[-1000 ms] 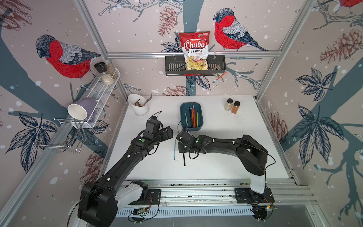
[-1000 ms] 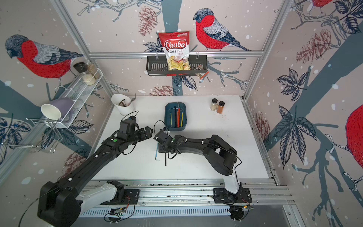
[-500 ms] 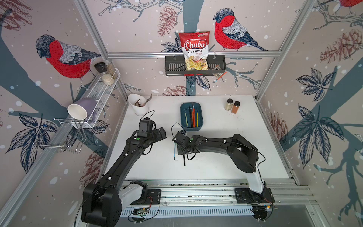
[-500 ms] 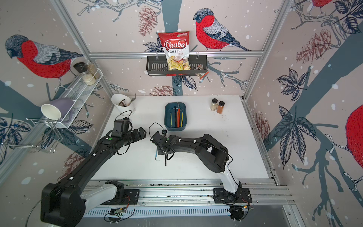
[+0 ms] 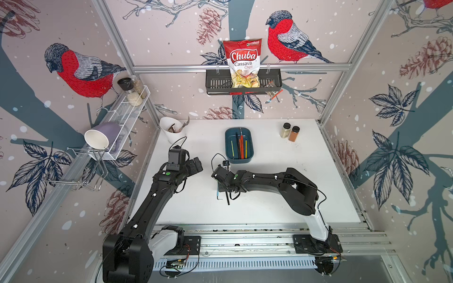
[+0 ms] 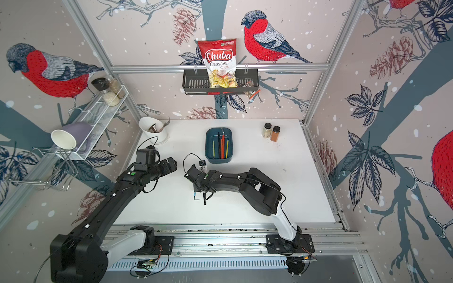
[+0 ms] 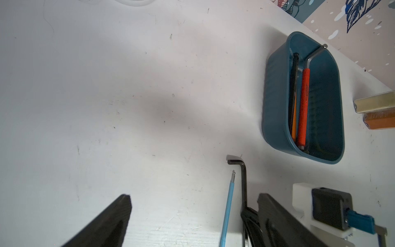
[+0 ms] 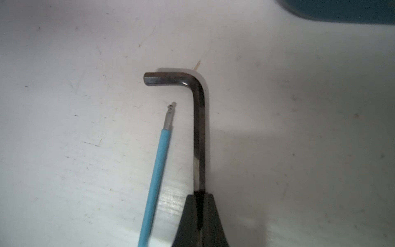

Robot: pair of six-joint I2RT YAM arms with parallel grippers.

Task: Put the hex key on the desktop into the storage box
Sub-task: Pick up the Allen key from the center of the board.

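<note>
**Bimanual cell seen from above; clock directions are read in the top views, with 12 o'clock at the back wall.**

The right gripper (image 8: pixel 199 197) is clenched on the long shaft of a black L-shaped steel hex key (image 8: pixel 199 128), its two dark fingers (image 8: pixel 188 216) pressed against either side of the shaft. The shaft runs from 12 to 6 o'clock over the matte white rectangular desktop (image 5: pixel 282 196). Its short bent arm is at the 12 o'clock end and points toward 9 o'clock. The key has not left the surface yet.

A thinner hex key in a light blue sleeve (image 8: pixel 157 171) lies on the desktop just beside the black one, at its 9 o'clock, and does not touch it.

The dark teal-blue shallow plastic storage box (image 5: pixel 239 160) stands near the right gripper at its 12 o'clock. It holds several hex keys, including one in an orange-red sleeve (image 7: pixel 303 107).

The left gripper (image 7: pixel 193 196) is at 9 o'clock of the right one, above the desktop. Its jaws are spread wide and hold nothing.
</note>
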